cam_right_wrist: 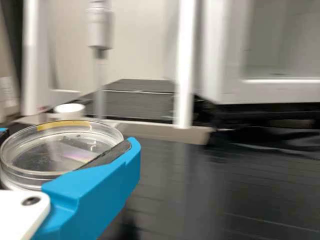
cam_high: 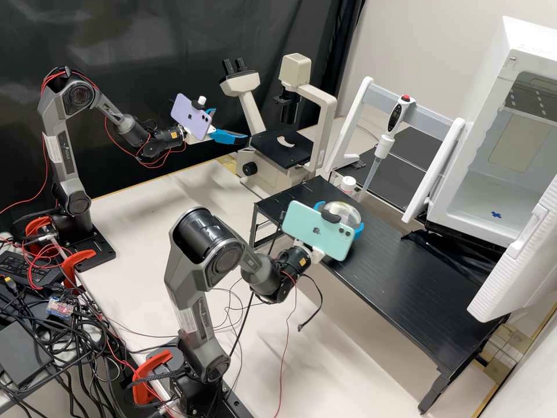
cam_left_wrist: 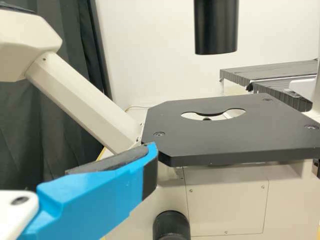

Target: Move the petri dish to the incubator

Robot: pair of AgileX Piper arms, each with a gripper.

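Clear, round petri dish (cam_right_wrist: 65, 145), yellow-streaked near one edge, right hand (cam_high: 341, 216) grasping it, left hand (cam_high: 232, 124) released

High view slanting down, close wrist views

Clear, round, yellow-marked, the petri dish (cam_right_wrist: 30, 155) sat gripped in the right hand (cam_high: 341, 216), over the black surface (cam_high: 400, 278); the white incubator (cam_high: 487, 98) stood open!

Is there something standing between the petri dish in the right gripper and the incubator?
The white leg of the pipette stand rises beside the incubator, close to the straight line from the petri dish, so a detour may be needed. The door is swung open, and nothing visible blocks the opening.
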